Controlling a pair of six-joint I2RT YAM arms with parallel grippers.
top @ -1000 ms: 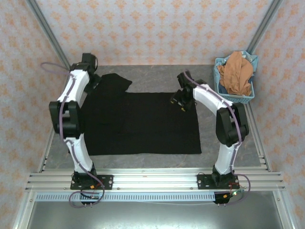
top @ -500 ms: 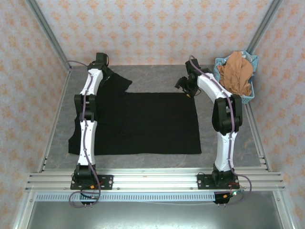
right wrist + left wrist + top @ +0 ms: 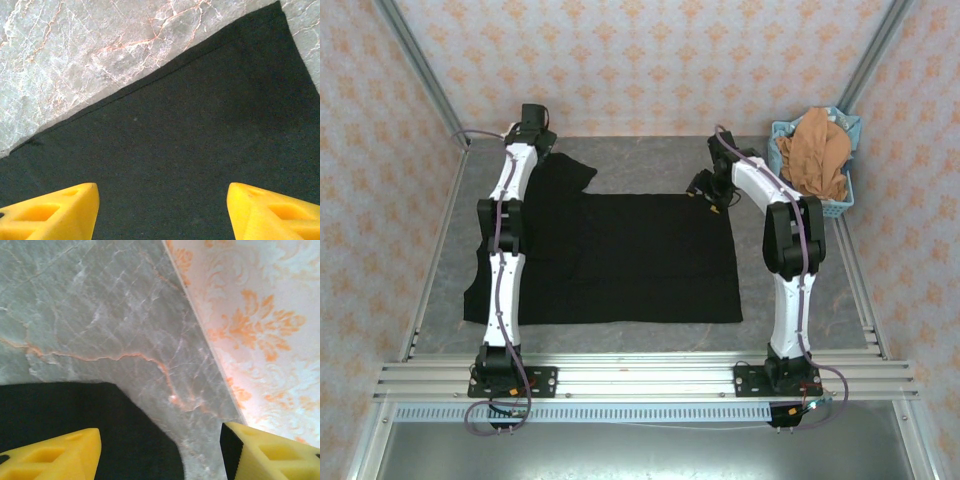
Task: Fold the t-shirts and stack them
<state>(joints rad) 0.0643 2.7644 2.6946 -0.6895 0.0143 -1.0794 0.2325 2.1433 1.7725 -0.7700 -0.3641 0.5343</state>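
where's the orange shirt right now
In the top view, the orange shirt is heaped in the blue basket at the table's far right corner, just right of the right gripper and off the black shirt.

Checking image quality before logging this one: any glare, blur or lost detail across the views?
Top external: even light, but the black shirt reads as a flat dark patch, folds barely visible. Left wrist: wall bright and washed out. Right wrist: table veins crisp, yellow fingers slightly soft.
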